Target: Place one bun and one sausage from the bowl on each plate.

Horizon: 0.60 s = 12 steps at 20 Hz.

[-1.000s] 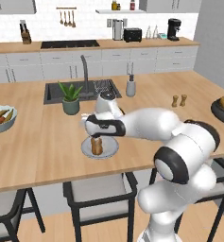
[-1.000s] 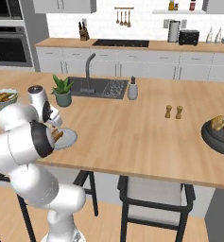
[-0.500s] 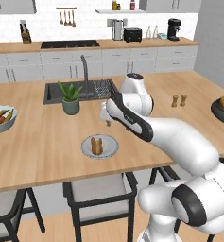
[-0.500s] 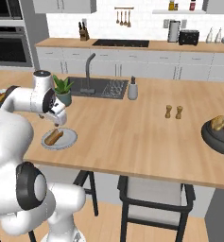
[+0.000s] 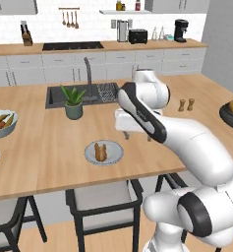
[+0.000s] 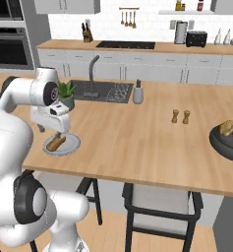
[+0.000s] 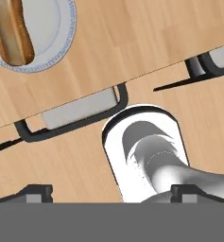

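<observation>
Left base view: bun (image 5: 101, 152) lengthwise front-to-back on pale plate (image 5: 115, 156); gripper (image 5: 136, 135) spread, empty.

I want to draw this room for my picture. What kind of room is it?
It looks like a home kitchen. A sink with a tall faucet is set into the long wooden counter, a stovetop sits along the back wall, and a toaster and coffee maker stand nearby.
</observation>
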Tool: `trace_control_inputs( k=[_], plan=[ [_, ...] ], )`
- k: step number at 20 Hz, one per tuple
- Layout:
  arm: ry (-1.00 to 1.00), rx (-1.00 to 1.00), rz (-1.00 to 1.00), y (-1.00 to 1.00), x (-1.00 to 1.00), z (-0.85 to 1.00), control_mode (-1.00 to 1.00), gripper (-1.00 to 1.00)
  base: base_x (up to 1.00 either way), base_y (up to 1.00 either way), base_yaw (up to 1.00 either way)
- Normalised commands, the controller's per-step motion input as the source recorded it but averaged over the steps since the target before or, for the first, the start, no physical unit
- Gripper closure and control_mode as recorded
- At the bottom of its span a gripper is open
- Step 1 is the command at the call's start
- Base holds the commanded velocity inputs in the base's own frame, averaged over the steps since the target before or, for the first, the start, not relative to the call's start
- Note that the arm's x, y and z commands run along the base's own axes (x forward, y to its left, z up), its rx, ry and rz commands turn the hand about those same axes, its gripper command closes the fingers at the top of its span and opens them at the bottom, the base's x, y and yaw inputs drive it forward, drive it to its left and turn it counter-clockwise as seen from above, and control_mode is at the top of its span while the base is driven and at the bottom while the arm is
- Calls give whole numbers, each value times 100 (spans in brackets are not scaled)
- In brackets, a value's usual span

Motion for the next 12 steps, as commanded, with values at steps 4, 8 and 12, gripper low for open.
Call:
trace_control_inputs(
  k=[4, 8, 12],
  plan=[
    [7, -3, 0, 0, -18, -3, 100, -100, -71, -25, 0],
    [0, 0, 0, 0, 0, 0, 100, -100, -73, -100, 0],
    [0, 0, 0, 0, 0, 0, 100, -100, -10, -100, 2]
  ],
)
